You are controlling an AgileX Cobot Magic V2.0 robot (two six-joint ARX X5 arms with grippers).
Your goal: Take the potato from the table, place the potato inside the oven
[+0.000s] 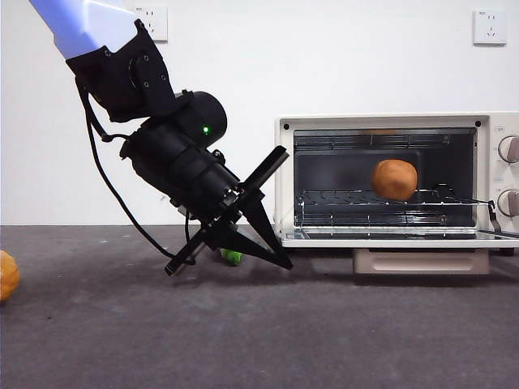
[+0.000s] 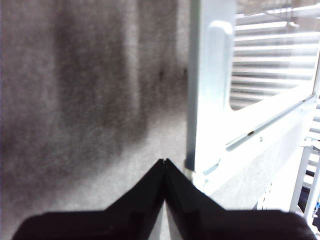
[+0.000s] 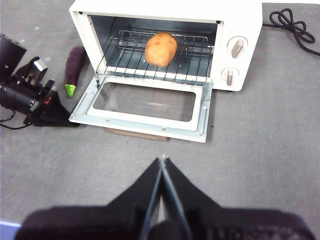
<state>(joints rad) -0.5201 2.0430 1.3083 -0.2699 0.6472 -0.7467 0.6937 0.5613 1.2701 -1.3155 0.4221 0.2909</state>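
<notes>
The orange-brown potato [image 1: 395,179] [image 3: 161,48] lies on the wire rack inside the cream-white oven [image 1: 389,120] [image 3: 165,10]. The oven's glass door [image 1: 397,241] [image 3: 150,127] [image 2: 210,75] hangs open and flat over the dark grey table [image 1: 324,340] [image 3: 260,150]. My left gripper [image 1: 284,262] [image 2: 164,162] [image 3: 70,122] is shut and empty, its tip low beside the door's left corner. My right gripper [image 3: 163,161] is shut and empty too, held high in front of the oven, well back from the door.
A small purple eggplant [image 3: 75,67] with a green tip [image 1: 233,257] lies left of the oven, just behind the left gripper. A yellow-orange fruit [image 1: 6,275] sits at the far left edge. The oven's black cable [image 3: 292,25] coils behind it on the right.
</notes>
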